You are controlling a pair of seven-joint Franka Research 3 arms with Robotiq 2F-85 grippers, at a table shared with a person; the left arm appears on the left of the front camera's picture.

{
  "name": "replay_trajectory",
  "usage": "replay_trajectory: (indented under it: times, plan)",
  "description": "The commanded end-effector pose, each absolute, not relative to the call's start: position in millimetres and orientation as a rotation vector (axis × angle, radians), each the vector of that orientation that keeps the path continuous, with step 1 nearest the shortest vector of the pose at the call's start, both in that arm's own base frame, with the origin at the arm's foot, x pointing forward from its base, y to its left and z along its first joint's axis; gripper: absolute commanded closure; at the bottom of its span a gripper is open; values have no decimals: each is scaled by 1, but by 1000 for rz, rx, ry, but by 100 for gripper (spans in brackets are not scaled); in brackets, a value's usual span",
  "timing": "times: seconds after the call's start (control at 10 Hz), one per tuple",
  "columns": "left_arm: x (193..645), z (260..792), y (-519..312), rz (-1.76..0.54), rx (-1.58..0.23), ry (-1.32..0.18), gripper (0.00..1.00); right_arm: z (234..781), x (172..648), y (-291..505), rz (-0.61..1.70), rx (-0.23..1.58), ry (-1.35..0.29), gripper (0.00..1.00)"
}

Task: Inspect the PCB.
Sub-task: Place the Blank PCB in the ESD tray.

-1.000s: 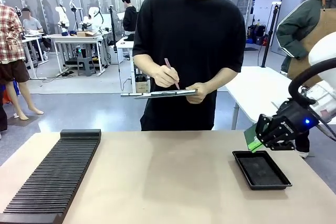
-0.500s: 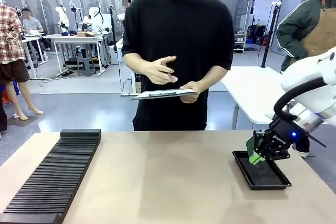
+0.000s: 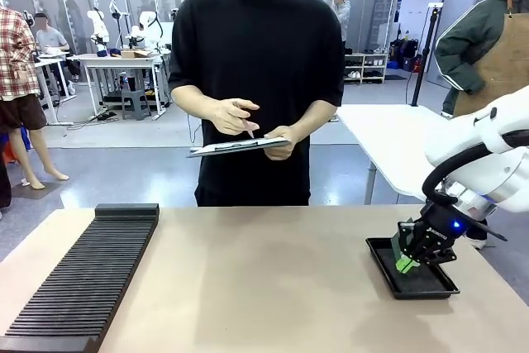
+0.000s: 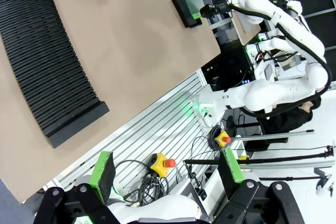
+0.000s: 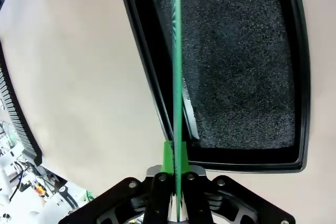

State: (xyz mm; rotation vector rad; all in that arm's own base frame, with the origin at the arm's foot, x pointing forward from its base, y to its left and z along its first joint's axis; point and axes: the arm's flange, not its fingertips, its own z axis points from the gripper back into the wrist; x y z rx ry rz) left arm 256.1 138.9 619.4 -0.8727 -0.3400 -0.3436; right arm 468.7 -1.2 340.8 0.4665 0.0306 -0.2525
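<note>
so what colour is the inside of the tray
Black, with a rough speckled foam-like liner; the tray shows it best in the right wrist view.

White rounded arm [image 3: 483, 142], black cable; black hand [image 3: 423, 245] w/ green pads (blue LED lit).

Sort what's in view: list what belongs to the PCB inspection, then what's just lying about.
In the job: PCB, held edge-on in the right gripper; black tray beneath it; the person's clipboard.

Lying about: black slotted rack; left gripper, open, holding nothing.
</note>
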Motion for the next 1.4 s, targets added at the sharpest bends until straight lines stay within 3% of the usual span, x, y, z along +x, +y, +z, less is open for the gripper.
replay_trajectory:
  times: [0.0,0.5,0.6,0.7,0.8,0.9,1.0,1.2,1.3]
  plan:
    - [256,623,138,-331,-854,-333,0,345,474,5,-277,427,34,97]
    - [256,623,138,-331,-854,-333,0,344,473,2,-300,399,30,97]
    - [256,623,138,-331,-854,-333,0,343,473,3,-299,392,29,89]
    - [256,623,138,-331,-854,-333,0,343,472,3,-305,384,23,71]
    - [256,623,138,-331,-854,-333,0,343,471,2,-314,371,18,44]
    - [256,623,138,-331,-854,-333,0,343,470,2,-319,365,12,26]
    - [256,623,138,-331,-854,-333,0,344,468,1,-326,358,3,0]
    - [256,623,138,-331,-854,-333,0,346,463,-2,-344,334,-12,0]
    - [256,623,138,-331,-854,-333,0,344,462,-1,-351,319,-16,14]
